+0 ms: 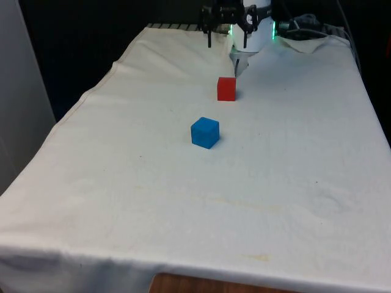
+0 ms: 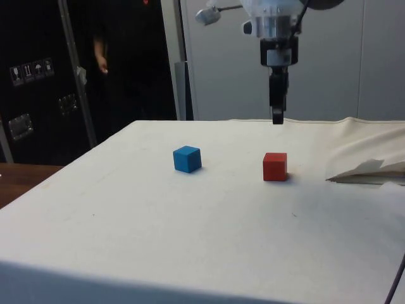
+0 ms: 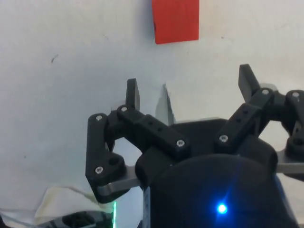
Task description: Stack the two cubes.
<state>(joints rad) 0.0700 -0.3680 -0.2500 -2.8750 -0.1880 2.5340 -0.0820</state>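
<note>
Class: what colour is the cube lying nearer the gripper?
Red, clearest in the front view.

Two small cubes sit on the white cloth surface [image 1: 122, 183], both flat on a face. The red cube [image 1: 226, 88] is farther back. The blue cube [image 1: 204, 132] is nearer, slightly rotated, a bit toward the front view's left. They're apart, not stacked.

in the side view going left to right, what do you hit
person's hand → blue cube → red cube, with the hand hanging above it → rumpled cloth fold
</note>
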